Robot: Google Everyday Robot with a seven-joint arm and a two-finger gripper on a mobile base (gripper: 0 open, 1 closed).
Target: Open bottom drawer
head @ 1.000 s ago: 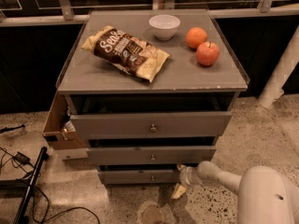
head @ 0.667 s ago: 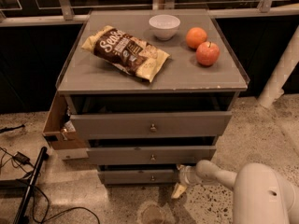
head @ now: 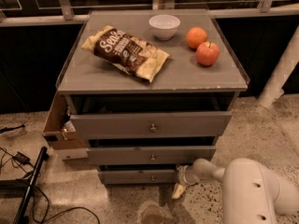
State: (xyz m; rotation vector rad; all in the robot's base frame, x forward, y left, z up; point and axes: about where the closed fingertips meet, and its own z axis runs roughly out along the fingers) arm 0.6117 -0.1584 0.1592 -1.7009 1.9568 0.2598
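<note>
The bottom drawer (head: 135,176) is the slimmest of three grey fronts, low on the cabinet, with a small round metal knob (head: 153,178) at its centre. Its front stands slightly out from the cabinet. My white arm (head: 252,190) comes in from the lower right along the floor. My gripper (head: 179,186) is at the drawer's right end, just right of and below the front, with a pale fingertip (head: 177,191) pointing down toward the floor.
The mid drawer (head: 152,155) and top drawer (head: 150,125) sit above. The cabinet top holds a chip bag (head: 126,52), a white bowl (head: 164,26), an orange (head: 196,37) and an apple (head: 207,53). An open cardboard box (head: 58,129) is at the left. Cables and a black pole (head: 28,190) lie on the floor.
My arm has shifted slightly left in view; the gripper stays at the bottom drawer's right end. The drawers have not visibly moved.
</note>
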